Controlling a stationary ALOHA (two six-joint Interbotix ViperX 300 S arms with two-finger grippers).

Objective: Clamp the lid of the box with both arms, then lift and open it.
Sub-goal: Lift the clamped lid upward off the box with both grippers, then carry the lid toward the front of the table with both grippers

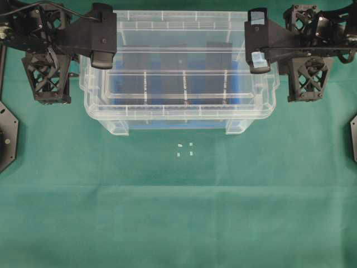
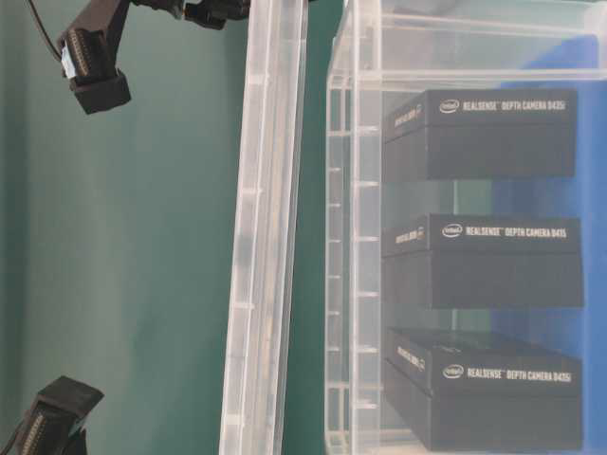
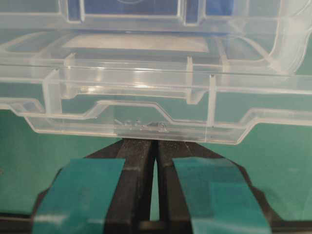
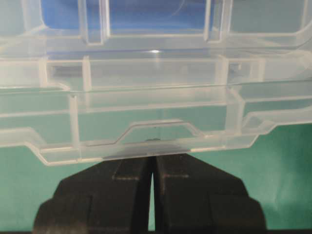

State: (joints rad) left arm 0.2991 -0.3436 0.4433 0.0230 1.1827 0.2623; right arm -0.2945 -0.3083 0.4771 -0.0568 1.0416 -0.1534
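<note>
Above the deep clear plastic box (image 1: 178, 114) with blue liner, the flat ribbed clear lid (image 1: 181, 56) hangs lifted clear of its rim, the left hand (image 1: 102, 56) and right hand (image 1: 258, 58) each clenched on a lid end.

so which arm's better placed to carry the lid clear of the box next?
Neither clearly: it takes both. Left gripper and right gripper are each shut on an end of the lid, which is already held apart from the box. Grips look symmetric.
</note>
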